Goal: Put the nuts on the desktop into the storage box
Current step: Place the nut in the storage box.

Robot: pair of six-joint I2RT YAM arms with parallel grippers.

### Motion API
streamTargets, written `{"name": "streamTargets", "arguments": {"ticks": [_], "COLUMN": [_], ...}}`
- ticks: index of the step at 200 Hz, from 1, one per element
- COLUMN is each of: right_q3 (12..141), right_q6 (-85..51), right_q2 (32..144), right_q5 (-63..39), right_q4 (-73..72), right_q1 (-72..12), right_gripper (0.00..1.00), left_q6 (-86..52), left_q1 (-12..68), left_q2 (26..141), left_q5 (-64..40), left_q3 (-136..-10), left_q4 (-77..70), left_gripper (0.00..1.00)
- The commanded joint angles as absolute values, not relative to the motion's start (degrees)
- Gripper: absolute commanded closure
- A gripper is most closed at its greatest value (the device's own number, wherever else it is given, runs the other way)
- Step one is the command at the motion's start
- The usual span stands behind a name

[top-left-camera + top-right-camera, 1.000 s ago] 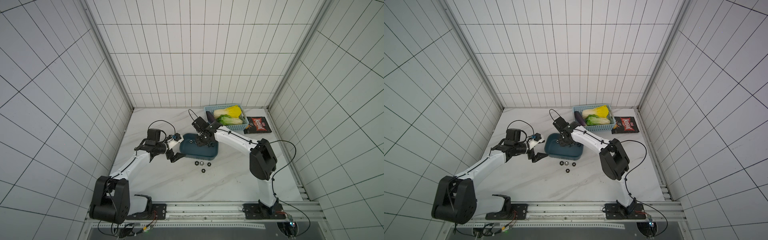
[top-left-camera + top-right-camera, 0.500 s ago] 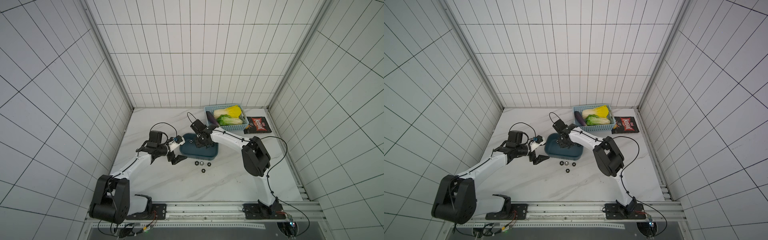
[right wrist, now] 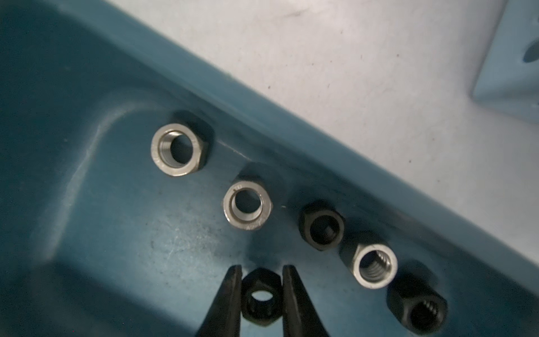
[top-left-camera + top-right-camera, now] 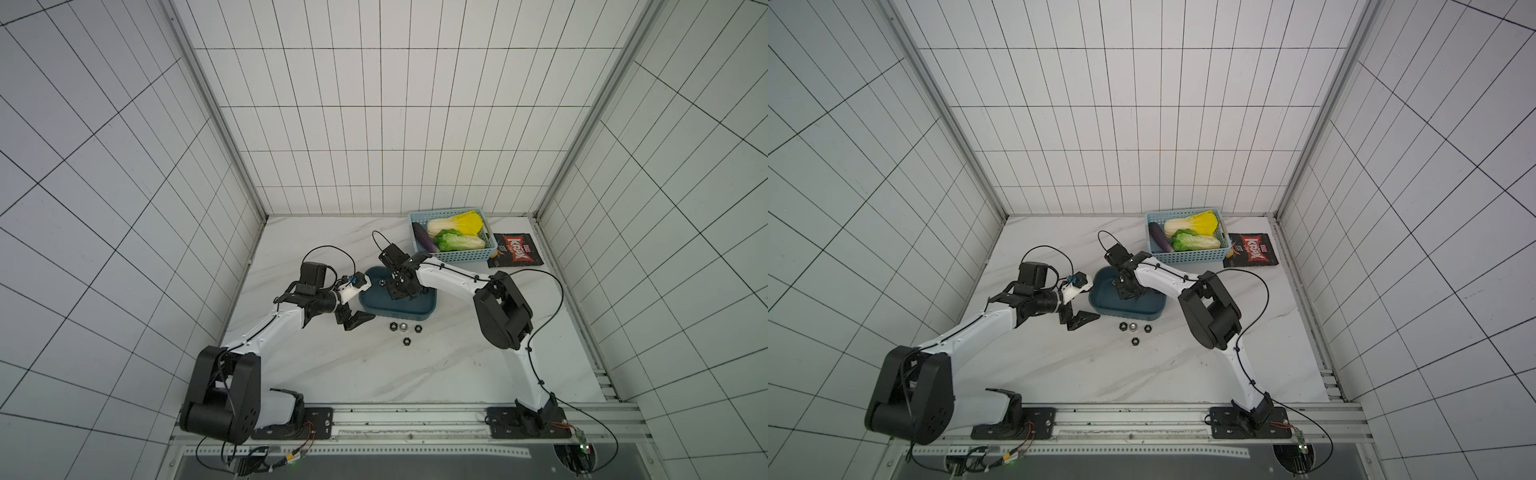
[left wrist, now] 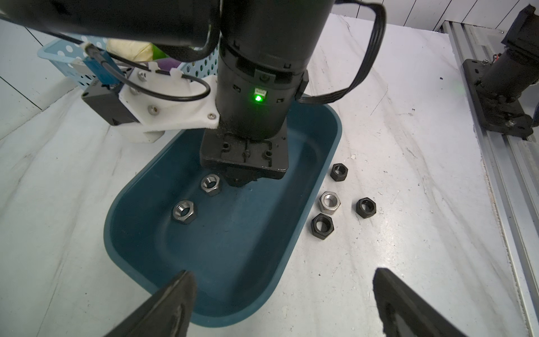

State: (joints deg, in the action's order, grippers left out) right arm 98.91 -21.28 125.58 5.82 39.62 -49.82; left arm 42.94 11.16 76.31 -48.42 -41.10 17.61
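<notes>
The dark teal storage box (image 4: 415,312) (image 5: 221,256) lies mid-desktop. My right gripper (image 3: 262,267) (image 4: 400,291) is low inside it, shut on a black nut (image 3: 261,299) held between its fingertips. Several more nuts rest on the box floor, silver (image 3: 178,153) (image 3: 248,208) and black (image 3: 322,226). Several nuts remain on the white desktop (image 4: 353,374) just in front of the box: a silver one (image 5: 329,202) and black ones (image 5: 338,172) (image 5: 365,207) (image 5: 322,226). My left gripper (image 5: 284,272) (image 4: 357,323) hovers open and empty at the box's front left corner.
A light blue perforated basket (image 4: 469,257) with vegetables stands at the back right, with a dark snack packet (image 4: 515,255) beside it. A metal rail (image 4: 415,428) runs along the table's front edge. Tiled walls enclose the other three sides.
My right arm has swung slightly left over the box, its gripper still shut. My left gripper has drifted a little toward the front, still open.
</notes>
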Motion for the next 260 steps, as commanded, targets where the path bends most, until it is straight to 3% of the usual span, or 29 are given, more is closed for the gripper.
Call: {"name": "streamTargets", "arguments": {"ticks": [1,67,92,176,198,217,260], "right_q3": [98.0,98.0,98.3,97.3,94.9,92.1,83.3], "right_q6": [-21.8,-21.1,-20.9,-20.4,-20.8,-21.0,-21.5], "right_q2": [126.8,126.6,125.6,115.9,111.1,106.2,93.8], "right_q5": [6.5,5.4,5.1,5.5,5.8,5.6,6.5], "right_q4": [39.4,39.5,40.2,43.5,43.6,43.6,43.4], "right_q1": [-49.2,-49.1,-49.1,-49.1,-49.2,-49.3,-49.6], "right_gripper": [0.83,0.67,0.54,0.40,0.29,0.00,0.00], "left_q6": [43.8,44.0,43.9,44.1,44.3,45.3,48.3], "left_q1": [11.3,11.3,11.3,11.3,11.3,11.9,16.8], "left_q2": [77.0,76.3,76.0,73.8,73.2,73.0,74.1], "left_q5": [-48.3,-48.7,-48.3,-48.1,-48.3,-48.7,-46.7], "left_q3": [-40.6,-40.6,-40.6,-41.2,-41.8,-42.3,-45.0], "left_q4": [18.0,18.8,18.9,20.6,21.2,22.2,26.9], "left_gripper": [0.02,0.02,0.02,0.02,0.02,0.02,0.02]}}
